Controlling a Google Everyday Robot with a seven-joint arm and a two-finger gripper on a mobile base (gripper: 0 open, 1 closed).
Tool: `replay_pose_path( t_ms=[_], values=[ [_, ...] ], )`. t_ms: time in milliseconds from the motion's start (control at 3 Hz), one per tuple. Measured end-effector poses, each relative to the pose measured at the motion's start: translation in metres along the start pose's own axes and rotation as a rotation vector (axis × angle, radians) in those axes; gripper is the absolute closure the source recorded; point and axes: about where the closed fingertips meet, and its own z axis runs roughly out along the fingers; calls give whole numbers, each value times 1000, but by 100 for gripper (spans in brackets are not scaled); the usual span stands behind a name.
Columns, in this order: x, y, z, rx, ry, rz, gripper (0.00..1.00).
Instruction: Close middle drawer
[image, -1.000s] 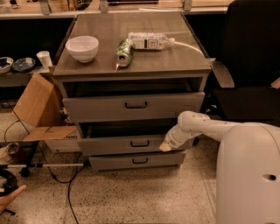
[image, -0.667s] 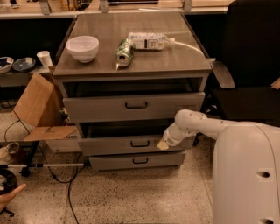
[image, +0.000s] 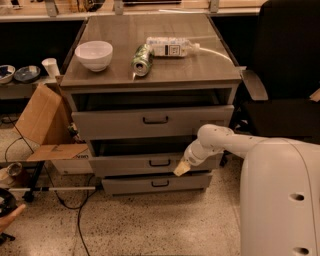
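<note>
Above the gripper (image: 182, 168), the cabinet top (image: 200, 70) carried a white bowl (image: 93, 54), a tipped green can (image: 141, 59) and a plastic bottle (image: 170, 47); a cardboard box (image: 42, 122) stood well to its left, a black chair (image: 285, 75) to its right. The gripper touched the partly open middle drawer (image: 125, 164) at its front, just right of the handle (image: 160, 162); whether it was clenched or released could not be told. Since the earlier frame it had edged left; the drawer had not visibly moved.
</note>
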Motion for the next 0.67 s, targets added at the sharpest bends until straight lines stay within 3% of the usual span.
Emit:
replay_pose_path(
  t_ms=[333, 667],
  values=[
    [-8, 3, 0, 5, -14, -11, 0],
    [-9, 3, 0, 5, -14, -11, 0]
  ],
)
